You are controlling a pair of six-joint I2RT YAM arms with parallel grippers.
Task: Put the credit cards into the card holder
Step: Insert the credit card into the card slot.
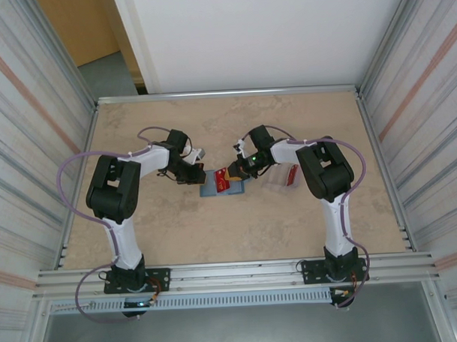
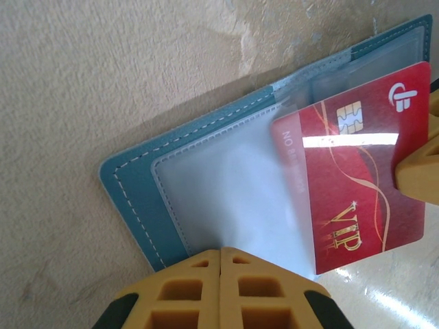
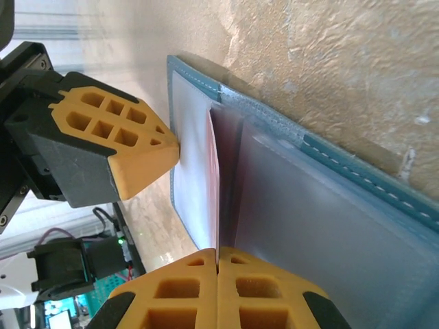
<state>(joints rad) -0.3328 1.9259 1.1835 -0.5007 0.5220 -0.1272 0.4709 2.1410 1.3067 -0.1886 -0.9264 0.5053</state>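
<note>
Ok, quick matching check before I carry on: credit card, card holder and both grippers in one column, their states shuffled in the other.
Things:
1. credit card
2. card holder
3. left gripper
4. right gripper

States:
A. lies open on the table
B. shut on the card's edge
C. red, partly under a clear pocket
D. shut, tip against the holder's edge

Pairs: 1-C, 2-A, 3-D, 4-B

Beige mottled table (image 1: 238, 231), enclosed by ribbed metal walls (image 1: 25, 148) and a white back panel (image 1: 261, 35). A clear plastic case (image 1: 278, 183) lies right of centre.
</note>
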